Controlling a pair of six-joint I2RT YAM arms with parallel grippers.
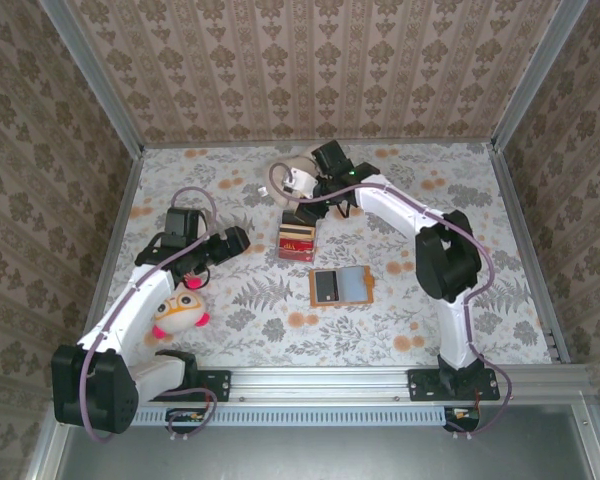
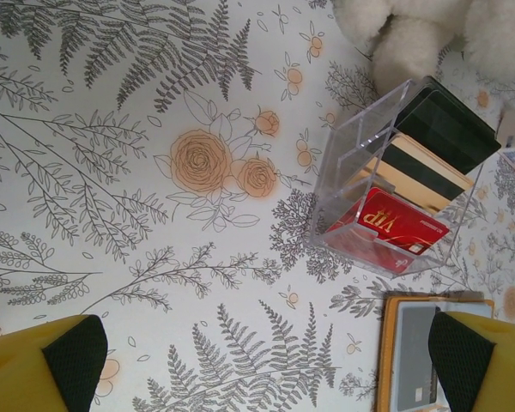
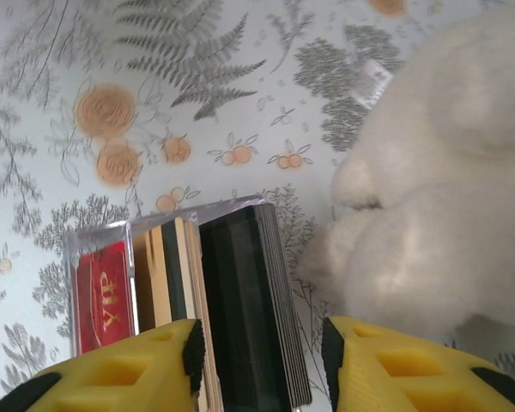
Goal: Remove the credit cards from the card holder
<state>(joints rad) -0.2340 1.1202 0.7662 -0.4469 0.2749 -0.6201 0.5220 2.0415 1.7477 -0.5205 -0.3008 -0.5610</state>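
Toward the far side of the fern-printed table [image 1: 260, 300], my right pincer [image 3: 259, 343] stands partly open astride the black credit cards [image 3: 240, 292], which sit on edge in a clear acrylic rack [image 2: 343, 163]; it grips nothing, and my left pincer [image 2: 266, 369] hangs wide and empty. This release wants a straight upward lift, lest a finger tip the stack. The cards' long edges run roughly left to right, and the tan-orange folding card holder [image 1: 340, 285] lies open just beside them.
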